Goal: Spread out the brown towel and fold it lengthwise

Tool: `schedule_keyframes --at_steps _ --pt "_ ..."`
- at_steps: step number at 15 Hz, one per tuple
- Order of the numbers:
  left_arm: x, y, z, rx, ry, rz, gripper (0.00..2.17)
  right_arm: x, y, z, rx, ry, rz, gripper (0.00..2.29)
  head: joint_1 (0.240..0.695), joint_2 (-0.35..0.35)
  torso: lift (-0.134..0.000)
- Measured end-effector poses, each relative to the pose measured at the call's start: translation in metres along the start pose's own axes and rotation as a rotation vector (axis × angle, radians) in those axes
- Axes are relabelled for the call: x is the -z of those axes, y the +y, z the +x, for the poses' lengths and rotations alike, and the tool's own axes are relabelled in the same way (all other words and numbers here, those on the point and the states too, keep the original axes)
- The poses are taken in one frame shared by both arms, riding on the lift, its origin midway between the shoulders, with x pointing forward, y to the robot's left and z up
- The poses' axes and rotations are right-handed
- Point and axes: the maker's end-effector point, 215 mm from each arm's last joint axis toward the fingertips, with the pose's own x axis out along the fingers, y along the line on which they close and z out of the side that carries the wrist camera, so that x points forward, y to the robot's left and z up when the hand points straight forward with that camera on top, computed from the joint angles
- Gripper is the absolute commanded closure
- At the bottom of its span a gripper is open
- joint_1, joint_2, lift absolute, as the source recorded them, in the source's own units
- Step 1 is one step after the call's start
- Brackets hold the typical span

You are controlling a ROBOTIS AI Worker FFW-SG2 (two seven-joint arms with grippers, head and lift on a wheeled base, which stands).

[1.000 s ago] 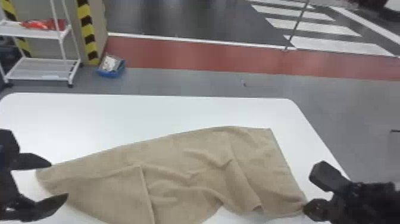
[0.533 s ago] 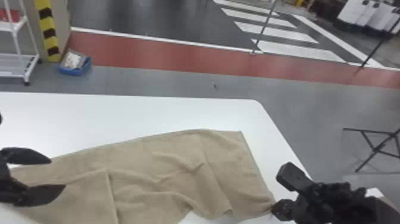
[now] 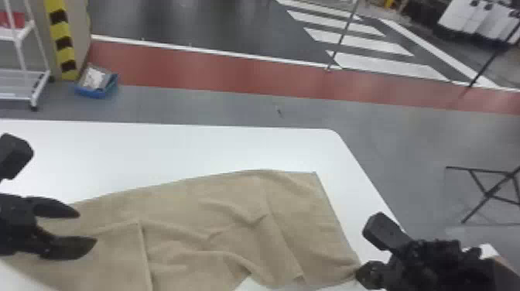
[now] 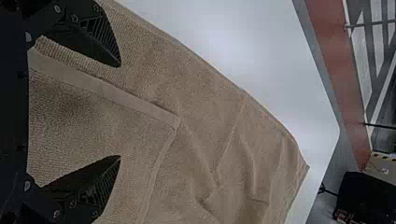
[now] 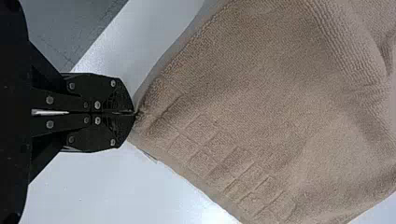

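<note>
The brown towel (image 3: 216, 228) lies rumpled on the white table, with a layer folded over at its left part and its far right corner flat. At the left, my left gripper (image 3: 87, 231) stands open above the towel. In the left wrist view, the left gripper (image 4: 119, 112) has its two fingers wide apart over the towel (image 4: 205, 135), nothing between them. My right gripper (image 3: 358, 275) is at the towel's near right corner. Seen from the right wrist, the right gripper (image 5: 134, 113) is shut on that corner of the towel (image 5: 261, 116).
The white table (image 3: 162, 143) has its rounded far right corner and right edge beyond the towel. Past it on the floor are a blue bin (image 3: 96, 91), a white wheeled rack (image 3: 23, 83) and a black folding stand (image 3: 491, 191).
The head view has swung toward the right. Against the towel, my left gripper has moved to the right and lower and stays open; the right one keeps holding the corner.
</note>
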Motion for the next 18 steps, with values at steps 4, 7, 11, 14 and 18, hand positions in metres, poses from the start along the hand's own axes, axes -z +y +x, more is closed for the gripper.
schedule_keyframes --at_steps 4,7,11,14,18 --pt "0.011 0.002 0.017 0.016 0.065 -0.028 0.35 0.0 -0.001 0.0 -0.001 -0.003 0.002 1.35 0.695 -0.35 -0.124" --pt "0.02 -0.001 0.019 0.043 0.104 -0.063 0.55 0.001 -0.002 0.0 0.001 -0.002 0.003 1.35 0.695 -0.35 -0.124" --pt "0.024 -0.003 0.016 0.048 0.11 -0.073 1.44 -0.003 -0.002 0.0 0.001 -0.008 -0.001 1.35 0.695 -0.35 -0.124" --pt "0.013 -0.002 0.001 0.04 0.061 -0.077 1.47 -0.004 -0.003 0.0 0.003 -0.008 -0.001 1.35 0.695 -0.35 -0.124" --pt "-0.022 0.014 -0.049 0.043 -0.089 -0.103 1.48 -0.004 -0.016 -0.002 0.055 -0.016 0.036 1.35 0.695 -0.345 -0.124"
